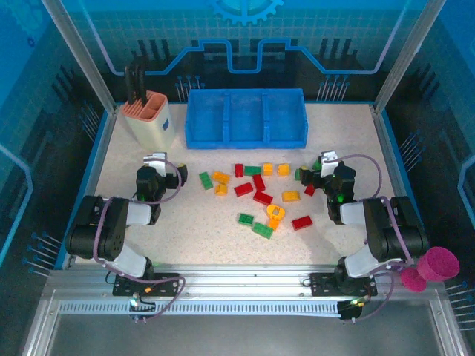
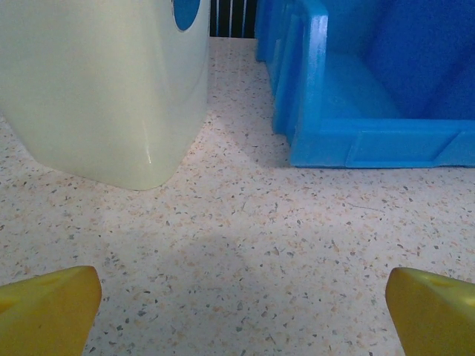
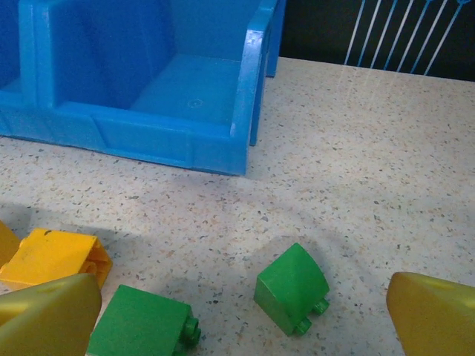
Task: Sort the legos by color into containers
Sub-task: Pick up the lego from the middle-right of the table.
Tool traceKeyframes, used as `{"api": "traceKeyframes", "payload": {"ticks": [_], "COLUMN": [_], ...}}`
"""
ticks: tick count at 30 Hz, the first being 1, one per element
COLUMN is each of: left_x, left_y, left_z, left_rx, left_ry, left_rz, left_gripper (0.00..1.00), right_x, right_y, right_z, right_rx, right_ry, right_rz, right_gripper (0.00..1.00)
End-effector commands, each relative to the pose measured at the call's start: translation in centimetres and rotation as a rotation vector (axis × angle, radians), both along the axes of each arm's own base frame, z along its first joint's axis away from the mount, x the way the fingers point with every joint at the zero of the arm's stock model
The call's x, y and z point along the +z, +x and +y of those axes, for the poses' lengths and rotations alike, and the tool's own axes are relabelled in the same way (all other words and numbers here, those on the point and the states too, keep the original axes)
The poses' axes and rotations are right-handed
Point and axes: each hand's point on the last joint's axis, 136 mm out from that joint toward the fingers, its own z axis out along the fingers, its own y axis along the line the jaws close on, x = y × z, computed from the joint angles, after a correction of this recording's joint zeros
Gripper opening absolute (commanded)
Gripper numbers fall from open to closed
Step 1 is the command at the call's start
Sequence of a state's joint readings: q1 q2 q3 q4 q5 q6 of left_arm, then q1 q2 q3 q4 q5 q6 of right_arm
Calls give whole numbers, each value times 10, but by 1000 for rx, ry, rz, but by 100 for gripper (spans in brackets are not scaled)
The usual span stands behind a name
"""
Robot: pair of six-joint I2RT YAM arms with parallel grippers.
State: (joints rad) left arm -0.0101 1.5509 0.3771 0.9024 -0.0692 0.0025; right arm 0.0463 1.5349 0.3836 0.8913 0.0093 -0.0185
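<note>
Straight ahead of the left claw (image 1: 155, 159) stands the utensil holder (image 1: 148, 119), with the three-compartment tray (image 1: 245, 141) ahead to its right. The legos (image 1: 258, 182) lie scattered on the counter (image 1: 200, 231) between the two claws, short of the tray. Two of them (image 3: 293, 289) sit just before the right claw (image 1: 324, 160).

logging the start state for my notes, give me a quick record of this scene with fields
tray: long blue plastic three-compartment tray, far side, all compartments empty
bricks: small red, green and yellow-orange plastic bricks loose on the speckled tabletop, none sorted
holder: cream-and-salmon utensil holder, left of the tray
left end effector: open, empty, facing holder and tray
right end effector: open, empty, green brick just ahead
</note>
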Motion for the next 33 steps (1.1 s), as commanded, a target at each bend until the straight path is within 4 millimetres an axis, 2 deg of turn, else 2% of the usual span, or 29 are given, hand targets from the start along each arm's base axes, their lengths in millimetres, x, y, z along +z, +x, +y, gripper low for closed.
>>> {"api": "traceKeyframes", "payload": {"ticks": [1,12,14,16,17,20,21,23,25,28,31,33], "left_x": [7,8,15,40,61,141,164,211,239,249,239,230], "left_y": [3,2,4,6,7,1,-3,-9,-12,-15,-17,-19], "left_z": [-4,1,8,14,17,26,26,17,12,3,-9,-14], "left_rx": [-27,-53,-7,34,58,150,164,128,101,40,-34,-43], "left_ry": [1,-55,-55,-48,-58,-131,-158,-166,-138,-106,-95,-103], "left_rz": [-29,-29,-34,7,30,-15,-25,-43,-22,85,180,211], "left_gripper": [99,99,99,99,99,99,99,99,99,99,99,99], "right_x": [3,2,3,9,17,57,62,83,86,79,63,54], "right_y": [4,5,5,8,10,15,13,15,14,10,8,10], "right_z": [-1,-1,-1,-6,-9,-19,-21,-21,-7,14,23,21], "right_rx": [-7,-8,-10,-51,-74,-166,-188,-229,-194,-158,-165,-183], "right_ry": [14,12,9,-3,-15,5,23,78,146,222,217,200], "right_rz": [-6,2,-1,24,56,128,180,299,410,557,654,694], "right_gripper": [100,100,100,100,100,100,100,100,100,96,93,91]}}
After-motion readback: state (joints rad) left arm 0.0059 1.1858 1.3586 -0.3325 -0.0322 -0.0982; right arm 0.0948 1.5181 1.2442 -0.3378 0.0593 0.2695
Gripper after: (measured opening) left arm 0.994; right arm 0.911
